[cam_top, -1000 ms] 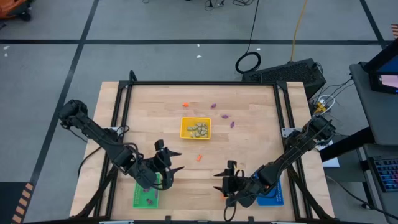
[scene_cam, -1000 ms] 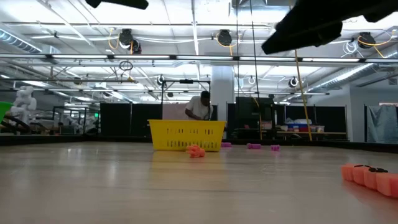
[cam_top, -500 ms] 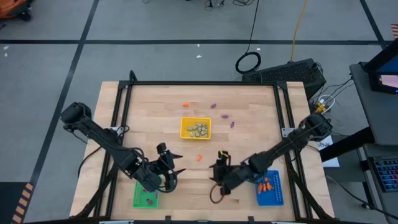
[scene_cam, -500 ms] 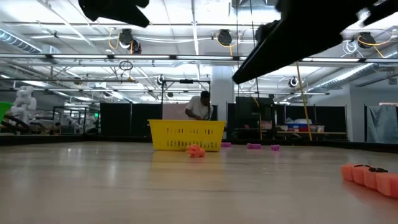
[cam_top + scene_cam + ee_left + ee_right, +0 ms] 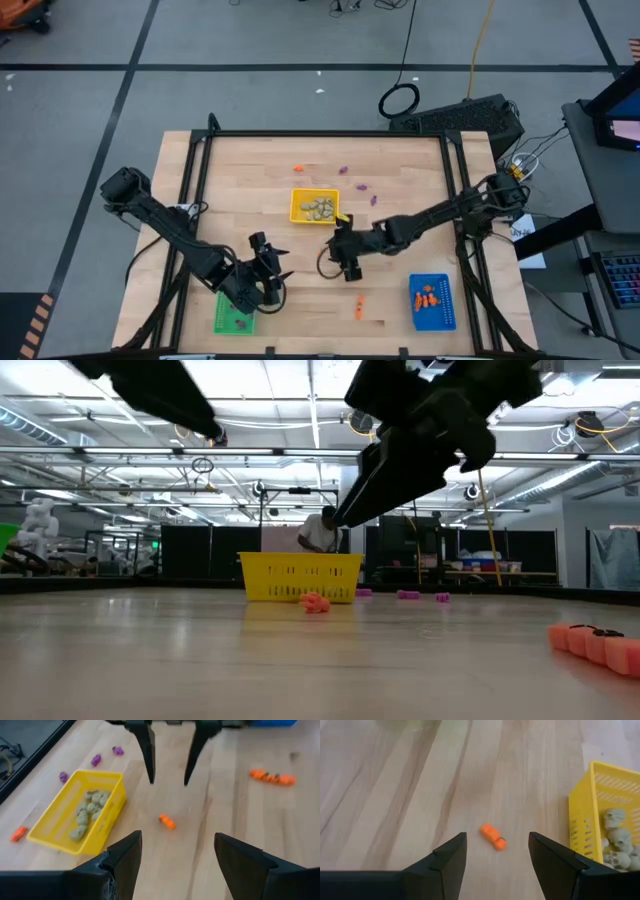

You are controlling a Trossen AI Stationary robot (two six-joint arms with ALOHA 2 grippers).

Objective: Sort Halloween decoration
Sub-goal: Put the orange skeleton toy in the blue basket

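Yellow tray [image 5: 314, 206] is sitting at table centre, holding a heap of pale beige-grey skulls [image 5: 319, 209]; in the right wrist view its mesh wall [image 5: 580, 827] and three skulls [image 5: 619, 840] are showing. Green tray [image 5: 235, 316] is lying at the near left edge with a few small purple trinkets [image 5: 240, 322] in it, partly under the left arm. Blue tray [image 5: 433, 302] is lying at the near right edge, carrying a row of orange trinkets [image 5: 427, 295].

Loose pieces: one orange trinket [image 5: 322, 251] is lying on bare wood just near of the yellow tray, also seen at [image 5: 493, 836] and [image 5: 167, 821]. Another orange one [image 5: 360, 304] is lying between the green and blue trays, toward the near edge. A third orange one [image 5: 298, 168] is sitting far-left of the yellow tray. Purple trinkets [image 5: 358, 184] are scattered far-right of it, well apart from each other.

Right gripper [image 5: 347, 258] is hovering above the loose orange trinket near the yellow tray, fingers [image 5: 449, 860] part open, holding nothing. Left gripper [image 5: 276, 282] is hanging over the near left of the table, beside the green tray, fingers [image 5: 121, 860] also part open and empty.

Open wood is lying along the far edge of the table [image 5: 250, 180] and down its left side. In the low view a person [image 5: 321, 532] is standing far behind the table.
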